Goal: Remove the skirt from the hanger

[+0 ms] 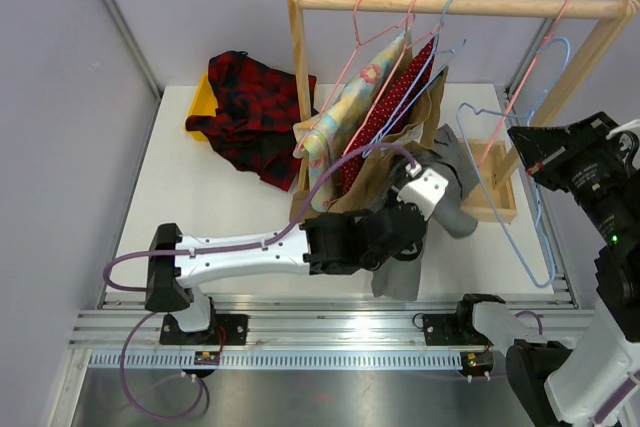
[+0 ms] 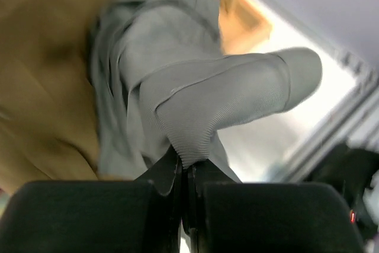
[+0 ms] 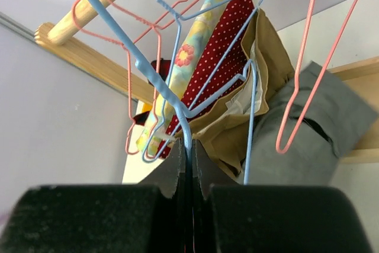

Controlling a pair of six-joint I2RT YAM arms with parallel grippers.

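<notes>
The grey skirt [image 1: 455, 199] hangs from my left gripper by the wooden rack's right foot. My left gripper [image 1: 408, 219] is shut on its ribbed waistband edge, which fills the left wrist view [image 2: 201, 105] right above my left gripper [image 2: 186, 167]. My right gripper [image 1: 522, 142] is shut on the wire of a light blue hanger [image 1: 505, 187] whose frame hangs bare over the table's right side. In the right wrist view the right gripper [image 3: 188, 146] pinches that blue hanger [image 3: 155, 74], with the grey skirt [image 3: 317, 131] lower right. I cannot tell whether skirt and hanger still touch.
The wooden rack [image 1: 460, 4] carries pink and blue hangers with a tan garment [image 1: 385, 162], a red dotted one [image 1: 385, 102] and a floral one [image 1: 345, 107]. A pink hanger [image 3: 308, 75] hangs empty. A red-black plaid garment [image 1: 250, 107] lies at the back left.
</notes>
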